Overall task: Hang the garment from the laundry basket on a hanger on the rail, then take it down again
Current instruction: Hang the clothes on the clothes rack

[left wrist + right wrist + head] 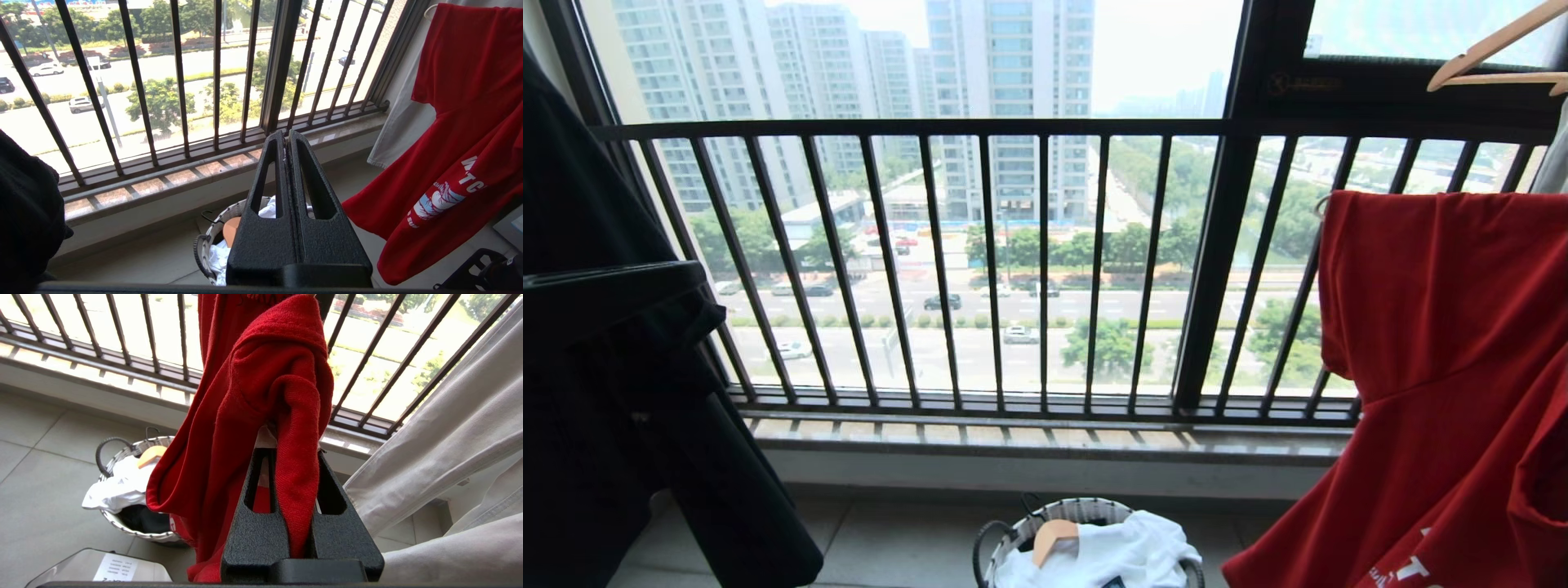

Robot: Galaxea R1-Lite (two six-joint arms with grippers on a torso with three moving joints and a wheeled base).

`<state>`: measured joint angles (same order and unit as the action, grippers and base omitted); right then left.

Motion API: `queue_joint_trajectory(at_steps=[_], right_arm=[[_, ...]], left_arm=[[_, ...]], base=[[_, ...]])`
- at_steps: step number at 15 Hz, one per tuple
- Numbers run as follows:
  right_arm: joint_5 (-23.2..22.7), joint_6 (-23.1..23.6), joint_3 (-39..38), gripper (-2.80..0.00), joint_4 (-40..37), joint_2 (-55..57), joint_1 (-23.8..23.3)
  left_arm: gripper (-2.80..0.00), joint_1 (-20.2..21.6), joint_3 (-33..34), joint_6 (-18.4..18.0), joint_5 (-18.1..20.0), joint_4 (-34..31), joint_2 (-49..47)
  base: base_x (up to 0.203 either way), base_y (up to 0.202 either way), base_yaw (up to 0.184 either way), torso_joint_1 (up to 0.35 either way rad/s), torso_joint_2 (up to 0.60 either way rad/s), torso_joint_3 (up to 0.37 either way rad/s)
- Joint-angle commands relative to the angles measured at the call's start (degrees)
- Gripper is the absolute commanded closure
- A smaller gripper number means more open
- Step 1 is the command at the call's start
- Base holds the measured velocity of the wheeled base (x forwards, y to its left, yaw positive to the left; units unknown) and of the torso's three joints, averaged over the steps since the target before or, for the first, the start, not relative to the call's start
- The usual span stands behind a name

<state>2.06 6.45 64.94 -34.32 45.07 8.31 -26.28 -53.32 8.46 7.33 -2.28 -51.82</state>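
Note:
The red garment (1437, 327) hangs at the right in front of the window bars, its white lettering low down (445, 196). A thin pale wire end, probably the hanger (427, 10), pokes out at its shoulder. My right gripper (288, 451) is shut on a fold of the garment (261, 375), and red cloth runs down between the fingers. My left gripper (286, 132) is shut with nothing in it, pointing toward the window. The basket (1086, 510) stands on the floor below the sill. The rail is out of view.
The basket holds a white T-shirt (1127, 555) and a wooden hanger (1054, 535). A black garment (596, 367) hangs at the left, and another wooden hanger (1494, 57) is at the top right. The dark barred railing (980, 269) spans the window. Pale grey cloth (449, 437) hangs beside the garment.

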Motion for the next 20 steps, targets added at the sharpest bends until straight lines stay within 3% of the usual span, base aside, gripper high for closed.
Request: queue_joint_trajectory(at_steps=[1, 6, 20], right_arm=[[-0.04, 0.77, 0.1, 0.0, -0.14, 0.28, 0.04], [-0.21, 3.34, 0.19, 0.0, -0.14, 0.19, 0.04], [-0.46, 4.39, -0.03, 0.0, -0.19, -1.59, 0.12]], left_arm=[[0.0, 0.0, 0.05, 0.04, 0.14, -0.01, 0.32], [0.0, -0.08, 0.32, 0.07, 0.66, -0.09, 1.1], [0.0, -0.17, 2.22, 0.29, 0.58, 1.06, 1.96]], base=[[0.0, 0.0, 0.0, 0.184, -0.49, -0.302], [0.0, 0.0, 0.0, 0.204, -0.5, -0.308], [0.0, 0.0, 0.0, 0.249, -0.55, -0.306]])
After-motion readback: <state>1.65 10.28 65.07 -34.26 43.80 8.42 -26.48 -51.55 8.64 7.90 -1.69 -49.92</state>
